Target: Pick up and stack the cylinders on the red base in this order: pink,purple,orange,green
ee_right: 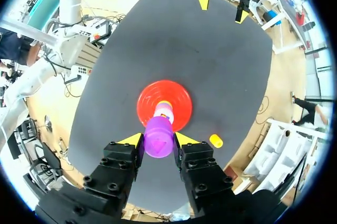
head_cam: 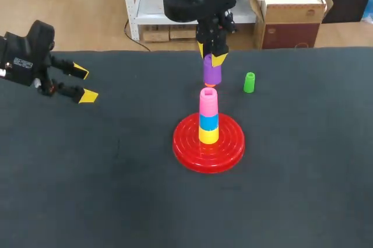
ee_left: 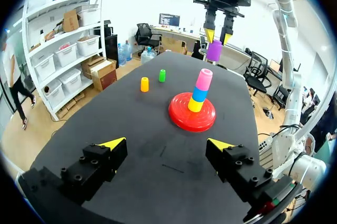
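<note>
Right gripper (head_cam: 212, 58) points down, clamped on purple cylinder (head_cam: 212, 72); left gripper (head_cam: 85, 84) spread wide, slanted down, far left.

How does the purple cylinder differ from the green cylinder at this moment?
The purple cylinder is held in the right gripper, raised in the air near the stack; the green cylinder stands free on the table. The purple cylinder looks wider than the green cylinder. Both are upright.

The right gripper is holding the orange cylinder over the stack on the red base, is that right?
Not quite. The right gripper holds the purple cylinder, not the orange one, over the stack on the red base. The right wrist view shows it in the grip, while the orange cylinder stands on the table, off the base.
</note>
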`<act>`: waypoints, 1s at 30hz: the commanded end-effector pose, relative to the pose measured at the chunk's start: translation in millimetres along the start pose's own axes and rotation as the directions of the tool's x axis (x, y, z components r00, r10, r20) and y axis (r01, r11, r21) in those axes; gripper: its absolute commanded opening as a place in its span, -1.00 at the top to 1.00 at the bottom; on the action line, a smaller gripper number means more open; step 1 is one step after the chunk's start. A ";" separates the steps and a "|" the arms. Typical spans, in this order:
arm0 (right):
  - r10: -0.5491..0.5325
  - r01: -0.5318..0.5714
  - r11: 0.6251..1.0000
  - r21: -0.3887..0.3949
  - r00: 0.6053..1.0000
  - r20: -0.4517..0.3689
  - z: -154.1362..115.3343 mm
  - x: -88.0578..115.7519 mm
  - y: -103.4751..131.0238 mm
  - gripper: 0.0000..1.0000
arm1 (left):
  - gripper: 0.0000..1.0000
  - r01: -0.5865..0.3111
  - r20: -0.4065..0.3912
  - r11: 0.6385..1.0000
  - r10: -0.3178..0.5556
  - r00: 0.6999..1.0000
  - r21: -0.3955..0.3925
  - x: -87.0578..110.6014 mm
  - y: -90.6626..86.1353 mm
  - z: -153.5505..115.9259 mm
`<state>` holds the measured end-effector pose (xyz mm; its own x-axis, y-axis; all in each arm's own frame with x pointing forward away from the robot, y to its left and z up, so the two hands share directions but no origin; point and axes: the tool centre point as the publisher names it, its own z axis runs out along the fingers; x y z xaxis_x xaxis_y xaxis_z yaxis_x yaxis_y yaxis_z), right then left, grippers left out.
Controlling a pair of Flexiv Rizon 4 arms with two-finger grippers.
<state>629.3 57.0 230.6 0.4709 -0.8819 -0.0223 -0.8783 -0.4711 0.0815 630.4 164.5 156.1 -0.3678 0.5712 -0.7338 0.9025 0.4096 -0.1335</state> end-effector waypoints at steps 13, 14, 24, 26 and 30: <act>-0.035 0.030 0.993 0.117 0.999 0.036 13.2 -3.8 4.7 1.00 | -1.00 -0.003 0.003 1.000 0.003 1.000 0.000 1.5 0.5 0.1; -0.040 0.036 0.993 0.112 0.999 0.034 13.3 -3.7 4.9 1.00 | -1.00 -0.003 0.003 1.000 0.003 1.000 0.000 1.5 0.5 0.1; -0.071 0.069 0.997 0.032 0.997 0.040 17.3 -3.3 7.8 1.00 | -1.00 -0.003 0.003 1.000 0.003 1.000 0.000 1.5 0.5 0.1; -0.073 0.072 0.997 0.026 0.996 0.040 18.8 -2.5 6.8 1.00 | -1.00 -0.003 0.003 1.000 0.003 1.000 0.000 1.5 0.5 0.1; -0.088 0.088 0.996 -0.001 0.995 0.036 20.1 -1.5 4.8 1.00 | -1.00 -0.003 0.003 1.000 0.003 1.000 0.000 1.5 0.5 0.1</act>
<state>616.4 51.5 210.4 0.5390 -0.8398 -0.0643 -0.8388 -0.5422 0.0489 630.4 164.5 156.1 -0.3677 0.5712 -0.7339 0.9025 0.4096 -0.1335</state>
